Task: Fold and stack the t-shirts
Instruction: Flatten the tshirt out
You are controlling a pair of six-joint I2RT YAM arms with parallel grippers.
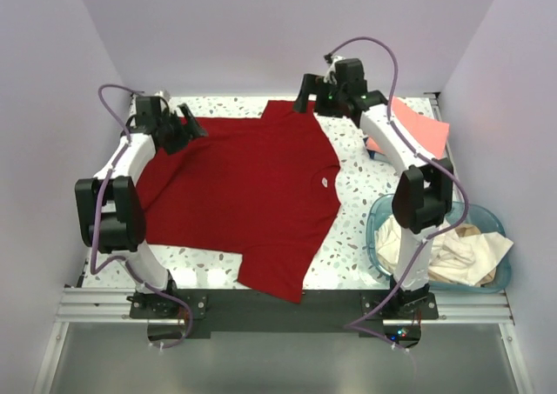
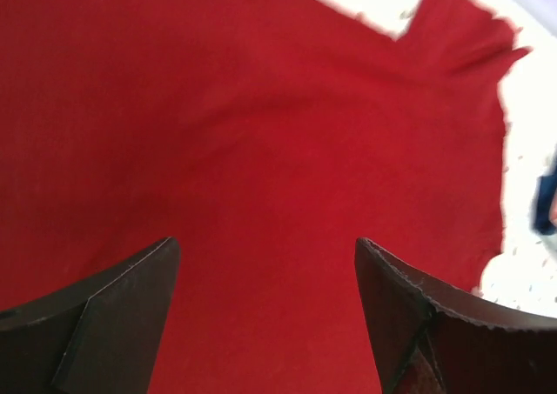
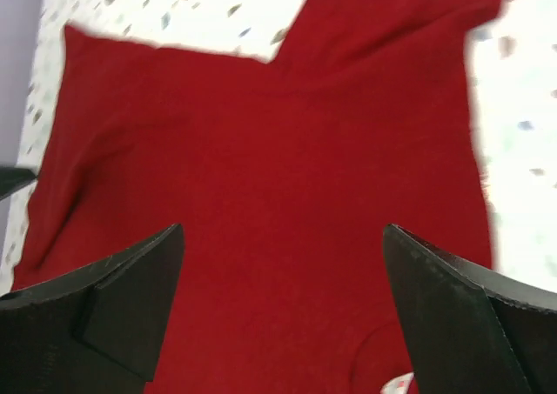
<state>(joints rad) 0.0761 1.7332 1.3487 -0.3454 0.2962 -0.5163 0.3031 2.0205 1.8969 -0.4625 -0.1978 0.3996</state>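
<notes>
**A:** Left claw (image 2: 265, 246) first?

**B:** Jaws apart and gripping nothing. It is poised over the far left corner of the dark red t-shirt (image 1: 244, 194), which lies spread flat on the tabletop (image 1: 357, 194).

**A:** And the right claw (image 3: 283, 229)?

**B:** Released too, above the far sleeve.

**A:** Which step, then?

**B:** Laid out, I'd judge, with no fold begun. Next, both claws should pinch the far edge and carry it evenly nearward. Cream t-shirts (image 1: 452, 250) wait in the basket (image 1: 372, 233).

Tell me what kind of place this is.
Probably a lab test cell, not a home: plain lilac walls box in a speckled table, an aluminium rail runs along its near edge, a dark red t-shirt lies spread.
</notes>
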